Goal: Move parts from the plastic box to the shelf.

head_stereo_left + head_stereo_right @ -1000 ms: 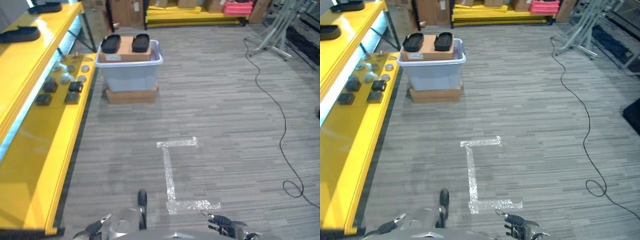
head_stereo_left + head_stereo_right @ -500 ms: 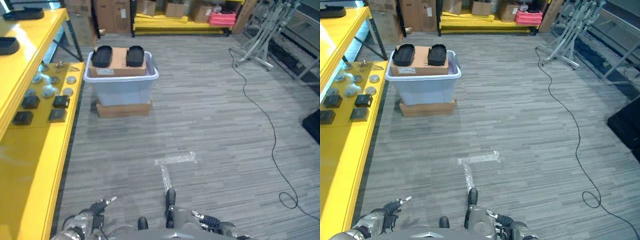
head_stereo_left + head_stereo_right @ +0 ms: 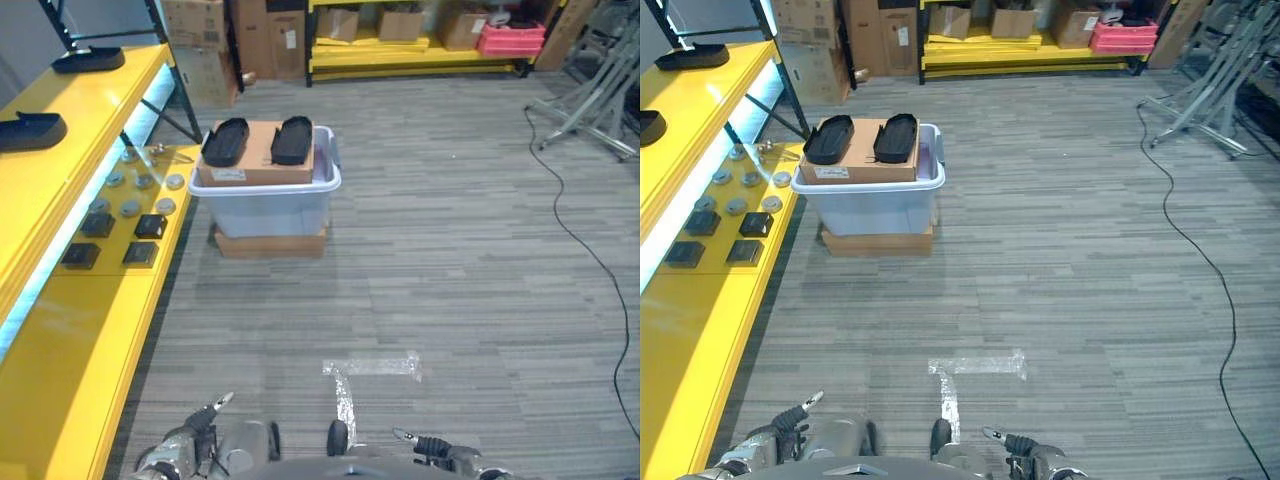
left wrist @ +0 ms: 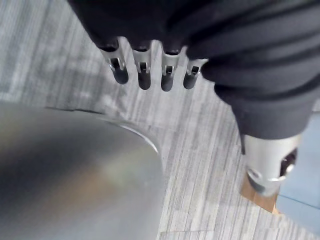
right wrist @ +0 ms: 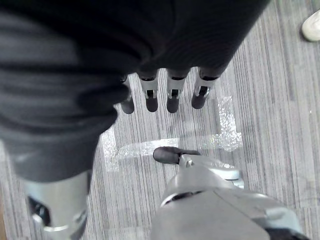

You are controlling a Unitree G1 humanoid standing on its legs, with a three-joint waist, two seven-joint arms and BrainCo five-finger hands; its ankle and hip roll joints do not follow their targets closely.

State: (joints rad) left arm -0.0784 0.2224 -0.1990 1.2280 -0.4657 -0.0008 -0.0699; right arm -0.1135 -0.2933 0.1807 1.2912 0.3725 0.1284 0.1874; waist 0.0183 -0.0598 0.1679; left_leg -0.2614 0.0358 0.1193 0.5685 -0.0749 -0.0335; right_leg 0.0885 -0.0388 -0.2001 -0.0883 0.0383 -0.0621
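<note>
The pale plastic box [image 3: 265,205] stands on the floor ahead, left of centre, on a flat carton [image 3: 270,243]. A cardboard box [image 3: 255,160] sits in it, with two black oval parts [image 3: 225,141] [image 3: 292,139] on top. The yellow shelf [image 3: 60,330] runs along the left; several black square parts [image 3: 141,253] and round silver parts [image 3: 130,208] lie on it. My left hand [image 3: 180,452] hangs low at the bottom edge, its fingers [image 4: 142,75] straight and holding nothing. My right hand [image 3: 440,447] hangs likewise, open, with straight fingers [image 5: 170,95].
A white tape corner [image 3: 370,367] marks the floor just ahead. A black cable [image 3: 600,270] trails along the right, near a metal stand [image 3: 600,110]. Two black trays [image 3: 30,130] [image 3: 88,60] lie on the upper shelf level. A yellow rack with cartons [image 3: 400,40] lines the back.
The whole picture has shifted as the camera moved; the box and tape mark now sit lower in view. Both hands stay low and empty.
</note>
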